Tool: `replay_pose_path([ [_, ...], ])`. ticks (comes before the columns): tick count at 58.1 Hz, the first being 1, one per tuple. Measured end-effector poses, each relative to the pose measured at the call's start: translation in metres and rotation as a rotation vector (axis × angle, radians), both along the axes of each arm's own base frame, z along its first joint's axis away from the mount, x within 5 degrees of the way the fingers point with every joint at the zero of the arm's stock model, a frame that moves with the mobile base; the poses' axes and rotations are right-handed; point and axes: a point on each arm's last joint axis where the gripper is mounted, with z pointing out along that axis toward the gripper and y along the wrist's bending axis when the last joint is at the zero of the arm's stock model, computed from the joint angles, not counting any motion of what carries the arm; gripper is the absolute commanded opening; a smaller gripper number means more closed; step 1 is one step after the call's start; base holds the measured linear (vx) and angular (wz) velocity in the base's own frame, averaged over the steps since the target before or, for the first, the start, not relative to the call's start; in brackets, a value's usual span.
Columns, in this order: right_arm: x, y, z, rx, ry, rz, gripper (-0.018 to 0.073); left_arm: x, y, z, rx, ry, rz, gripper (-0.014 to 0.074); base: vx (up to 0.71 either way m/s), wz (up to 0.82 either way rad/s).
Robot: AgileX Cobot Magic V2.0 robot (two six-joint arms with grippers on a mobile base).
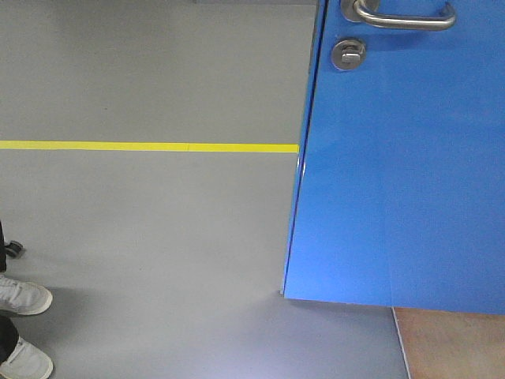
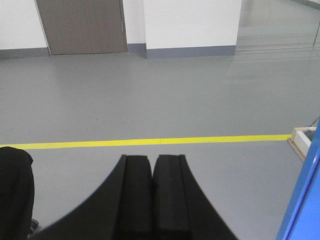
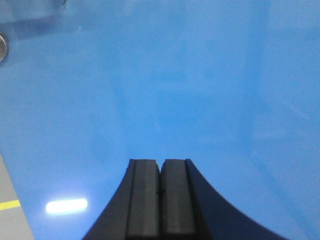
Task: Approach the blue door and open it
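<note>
The right tool [image 3: 160,200] is sitting with its two black pads pressed together, gripping nothing, and I am seeing it aimed straight at the blue door [image 3: 175,85], whose glossy face is filling almost the whole right wrist view. The left tool [image 2: 152,200] is likewise pinched closed and empty, pointing out over the gray floor [image 2: 150,100] to the left of the door, with only the door's blue edge showing at the lower right of that view.

From the front camera I am looking at the door standing ajar, its free edge toward me and its bottom corner near the floor. The steel lever handle [image 1: 406,16] is sitting at the top of the door, with the round lock [image 1: 348,54] just below it. A yellow line [image 1: 150,147] is running across the floor and meeting the door's edge. Well left of the door, someone's white shoes [image 1: 24,328] are standing on the floor.
</note>
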Motion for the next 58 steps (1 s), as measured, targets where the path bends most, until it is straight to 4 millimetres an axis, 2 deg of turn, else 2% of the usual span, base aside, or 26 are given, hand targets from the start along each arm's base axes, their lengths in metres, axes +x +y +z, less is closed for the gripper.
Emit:
replay_pose_path([
  [20, 0.002, 0.016, 0.0, -0.024, 0.0, 0.288, 0.0012, 0.0, 0.0, 0.0, 0.0, 0.0, 0.0, 0.0073, 0.0, 0.0],
  [58, 0.002, 0.016, 0.0, -0.023, 0.0, 0.303, 0.0012, 0.0, 0.0, 0.0, 0.0, -0.001, 0.0, 0.0073, 0.0, 0.0],
])
